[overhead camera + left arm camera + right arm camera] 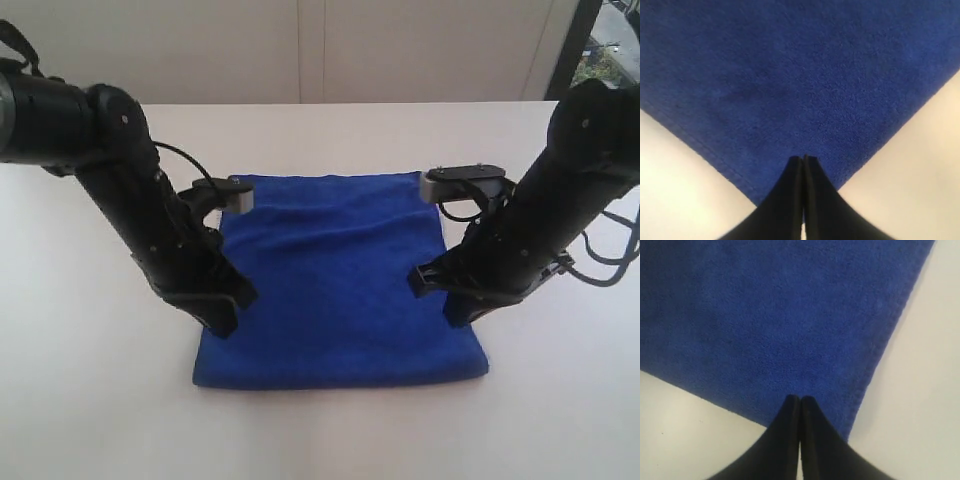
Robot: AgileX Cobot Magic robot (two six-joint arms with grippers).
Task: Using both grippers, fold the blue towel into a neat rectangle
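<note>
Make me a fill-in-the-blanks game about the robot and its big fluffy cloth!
1. The soft terry towel on the white table is coloured ____.
2. The black left pincer and the black right pincer are both ____.
3. ____ black robot arms lean over the towel.

Missing words: blue; shut; two.

The blue towel point(340, 290) lies flat on the bench point(90, 400) at the centre of the frame. It is a deep royal-blue, roughly rectangular sheet with soft wrinkles across its upper part. The left claw point(222, 322) stands at its lower-left edge and the right claw point(458, 312) at its lower-right edge, each with its fingers pressed together.
</note>
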